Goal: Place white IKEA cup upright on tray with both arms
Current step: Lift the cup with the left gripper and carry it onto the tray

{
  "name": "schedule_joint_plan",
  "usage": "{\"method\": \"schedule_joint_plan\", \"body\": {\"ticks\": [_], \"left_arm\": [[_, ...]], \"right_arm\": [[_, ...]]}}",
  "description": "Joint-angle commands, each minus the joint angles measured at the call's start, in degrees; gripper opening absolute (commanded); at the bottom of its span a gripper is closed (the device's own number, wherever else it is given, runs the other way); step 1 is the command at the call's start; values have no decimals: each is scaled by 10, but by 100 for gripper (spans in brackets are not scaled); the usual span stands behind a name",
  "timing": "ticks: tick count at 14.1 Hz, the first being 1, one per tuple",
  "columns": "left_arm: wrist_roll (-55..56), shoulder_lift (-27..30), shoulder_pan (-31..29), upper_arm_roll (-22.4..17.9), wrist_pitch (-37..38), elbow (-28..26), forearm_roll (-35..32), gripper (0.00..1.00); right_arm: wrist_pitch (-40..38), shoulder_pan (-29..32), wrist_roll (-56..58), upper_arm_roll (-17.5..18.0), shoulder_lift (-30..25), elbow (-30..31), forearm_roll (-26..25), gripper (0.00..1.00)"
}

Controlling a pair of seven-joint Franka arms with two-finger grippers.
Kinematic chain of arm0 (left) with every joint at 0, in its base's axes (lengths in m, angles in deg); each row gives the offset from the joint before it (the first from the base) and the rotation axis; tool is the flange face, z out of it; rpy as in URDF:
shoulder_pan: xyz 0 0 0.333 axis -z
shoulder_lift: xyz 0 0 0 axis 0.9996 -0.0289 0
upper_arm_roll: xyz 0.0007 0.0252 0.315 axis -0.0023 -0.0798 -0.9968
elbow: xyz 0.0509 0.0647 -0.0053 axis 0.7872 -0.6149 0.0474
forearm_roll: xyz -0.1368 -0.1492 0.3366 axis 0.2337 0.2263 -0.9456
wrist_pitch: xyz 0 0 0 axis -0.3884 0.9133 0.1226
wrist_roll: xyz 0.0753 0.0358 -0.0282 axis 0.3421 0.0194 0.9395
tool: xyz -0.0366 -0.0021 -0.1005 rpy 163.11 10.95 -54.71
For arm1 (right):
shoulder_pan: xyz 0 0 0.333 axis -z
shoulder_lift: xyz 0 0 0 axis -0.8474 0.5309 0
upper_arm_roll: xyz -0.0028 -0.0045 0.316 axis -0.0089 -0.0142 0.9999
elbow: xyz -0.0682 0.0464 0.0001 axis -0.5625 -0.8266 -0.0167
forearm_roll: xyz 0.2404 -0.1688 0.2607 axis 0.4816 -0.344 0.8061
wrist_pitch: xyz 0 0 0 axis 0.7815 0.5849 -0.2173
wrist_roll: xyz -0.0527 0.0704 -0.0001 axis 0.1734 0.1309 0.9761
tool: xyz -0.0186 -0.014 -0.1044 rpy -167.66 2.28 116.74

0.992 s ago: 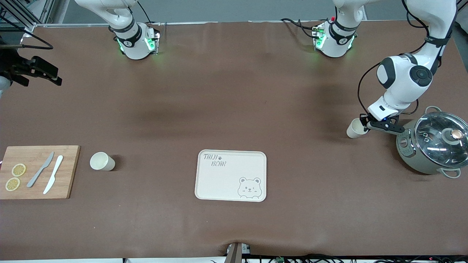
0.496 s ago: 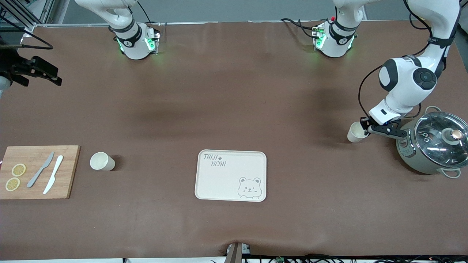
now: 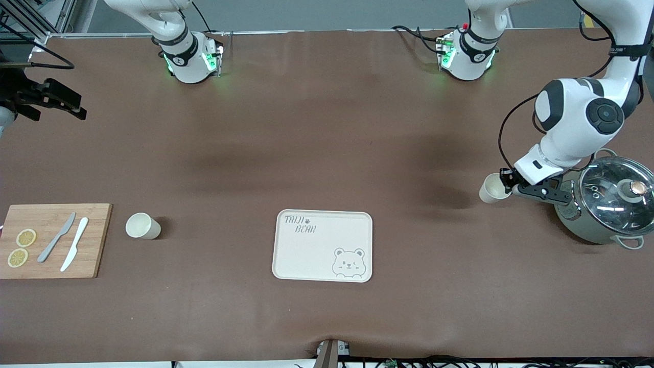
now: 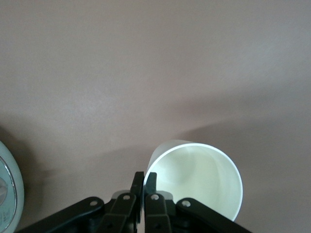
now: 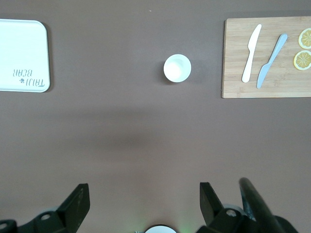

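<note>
Left hand point(image 3: 507, 182) at right of frame, clamped on rim of 1 white cup point(image 3: 491, 188), tilted, lifted off bench point(image 3: 327, 153), beside pot point(image 3: 605, 199). Right hand point(image 5: 143, 204) at far left edge, fingers spread wide, empty, waiting. Tray point(image 3: 323, 245) at lower center, bare. 2nd cup point(image 3: 141, 226) upright beside cutting board point(image 3: 53, 240).

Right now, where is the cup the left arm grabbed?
In the left gripper, the cup hangs over the table beside the pot, at the left arm's end.
</note>
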Motion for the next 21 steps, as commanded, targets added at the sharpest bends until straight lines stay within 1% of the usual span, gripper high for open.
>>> {"method": "schedule_joint_plan", "body": {"ticks": [1, 3, 8, 11, 13, 15, 16, 18, 21], "left_arm": [[45, -14, -7, 28, 70, 74, -12, 0], [74, -30, 3, 40, 118, 137, -11, 0], [157, -98, 68, 40, 203, 286, -13, 0], [202, -144, 115, 36, 224, 350, -16, 0], [238, -179, 149, 34, 237, 389, -50, 0], [282, -225, 183, 33, 267, 454, -68, 0], [296, -242, 198, 29, 275, 475, -76, 0], [318, -262, 222, 16, 275, 498, -78, 0], [356, -310, 294, -25, 269, 543, -76, 0]], "right_arm": [[-1, 2, 6, 0, -5, 3, -3, 100], [0, 2, 6, 0, -5, 3, -3, 100], [-1, 2, 6, 0, -5, 3, -3, 100], [-1, 3, 5, 0, -5, 2, -3, 100], [-1, 3, 4, 0, -5, 1, -4, 100], [-2, 3, 5, -1, 1, -1, -2, 100], [-2, 3, 5, -1, 3, -6, 0, 100], [-2, 5, 5, -1, 6, -7, 0, 100], [-3, 5, 5, -1, 6, -7, 0, 100]]}}
